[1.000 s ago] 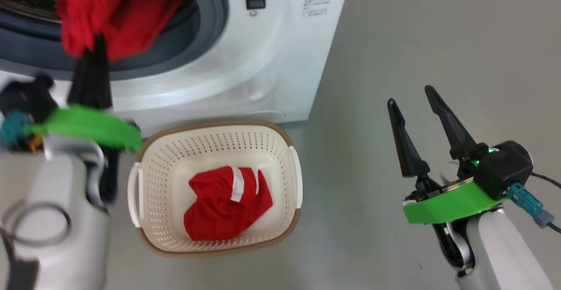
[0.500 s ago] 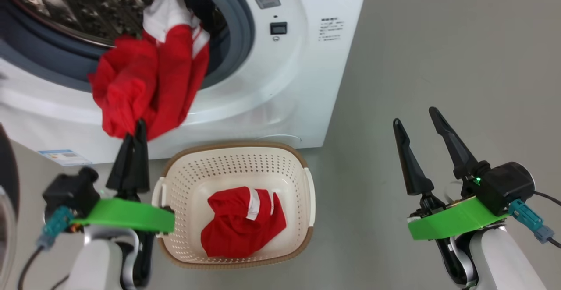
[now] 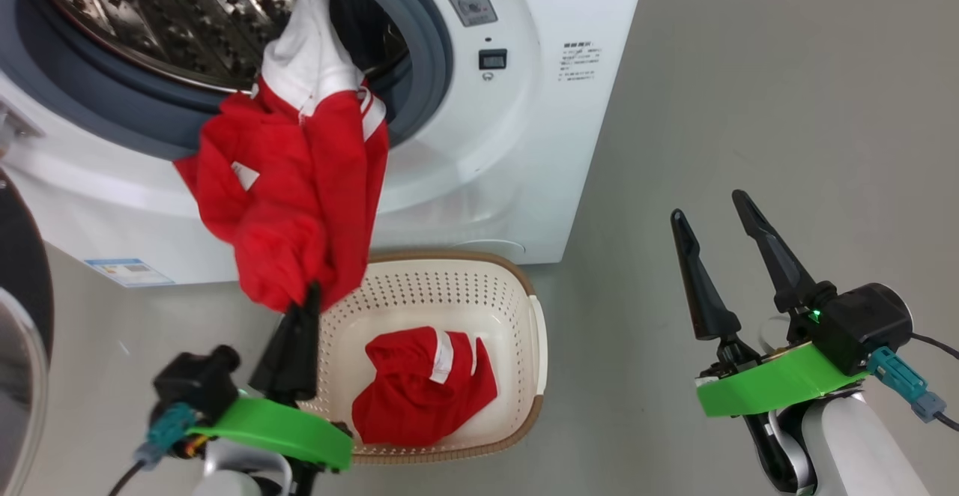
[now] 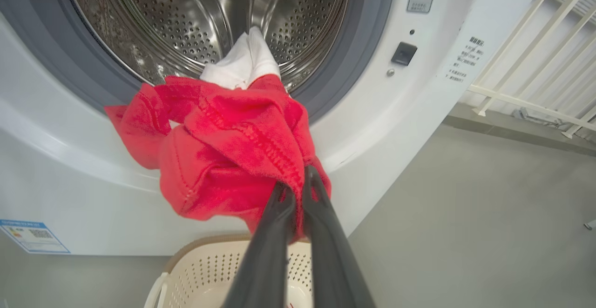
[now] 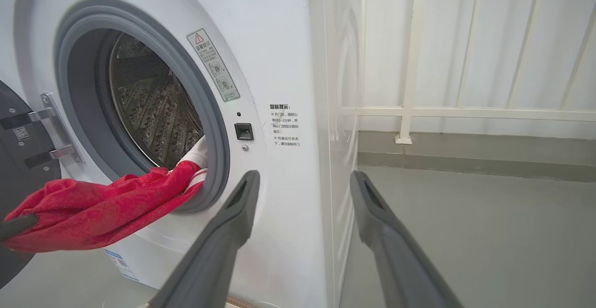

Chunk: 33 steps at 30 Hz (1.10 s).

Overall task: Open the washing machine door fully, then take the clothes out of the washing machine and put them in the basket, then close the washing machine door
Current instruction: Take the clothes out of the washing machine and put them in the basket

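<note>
- Clothes: one red garment [image 3: 300, 204] hangs out of the washing machine [image 3: 524, 144] mouth. Its white end [image 3: 307, 39] lies over the grey gasket [image 3: 431, 61], and the red bulk drapes down the front, near the basket [image 3: 449, 258] rim.
- Left gripper [image 3: 311, 290] is pinched tight on the garment's lowest fold. The wrist view shows fabric bunched between the closed fingers [image 4: 279, 205].
- Right gripper [image 3: 708, 205] is spread wide and empty, well apart from the basket on the right.
- A second red garment [image 3: 423, 387] is already in the basket, which sits on the floor just in front of the machine.
- The washing machine door [image 3: 22, 279] is swung open at far left.
- Step, as I judge it: pull this garment free and drop it in the basket.
- To do it well, keep the pinch and draw away from the drum [image 3: 172, 24] until the white end clears the gasket. Then centre over the basket and release low.
- Risk: the white end snags on the gasket lip, or the garment ends up draped over the rim.
</note>
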### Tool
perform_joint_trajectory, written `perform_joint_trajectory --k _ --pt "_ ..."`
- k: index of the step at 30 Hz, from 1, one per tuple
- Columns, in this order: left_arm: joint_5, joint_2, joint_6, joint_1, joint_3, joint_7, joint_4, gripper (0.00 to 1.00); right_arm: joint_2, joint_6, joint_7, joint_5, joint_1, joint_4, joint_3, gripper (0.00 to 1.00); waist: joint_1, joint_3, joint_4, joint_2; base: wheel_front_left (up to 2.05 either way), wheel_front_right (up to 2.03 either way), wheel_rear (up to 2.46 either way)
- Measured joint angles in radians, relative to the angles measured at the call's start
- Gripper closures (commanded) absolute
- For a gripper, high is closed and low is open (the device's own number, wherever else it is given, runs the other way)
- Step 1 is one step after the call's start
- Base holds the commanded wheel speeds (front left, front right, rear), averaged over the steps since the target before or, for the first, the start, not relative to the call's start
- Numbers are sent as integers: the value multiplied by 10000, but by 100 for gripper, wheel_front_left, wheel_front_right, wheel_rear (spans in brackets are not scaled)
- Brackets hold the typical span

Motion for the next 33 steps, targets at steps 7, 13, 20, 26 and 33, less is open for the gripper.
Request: perform_joint_trajectory --k 7,13,20,26,33 --pt "-681 -58 -35 -76 -802 648 1452 100 -2 0 0 -6 -8 -81 13 0 0 381 -121 0 0 0 0" --pt "-1373 -79 -121 -767 -1352 1045 3522 100 0 0 0 -6 -102 -98 96 0 0 815 -257 0 0 0 0" --pt "-2069 -88 -291 -1745 -2038 844 5714 100 -2 0 0 -13 -368 -138 130 0 0 1363 -449 0 0 0 0" --pt "-2661 -94 -454 -2619 -2708 633 7108 100 -4 0 0 -15 -639 -169 192 0 0 1881 -547 0 0 0 0" --pt "-4251 -130 -633 -3165 -3440 1214 8023 100 -8 0 0 -13 -980 -176 372 0 0 2494 -642 0 0 0 0"
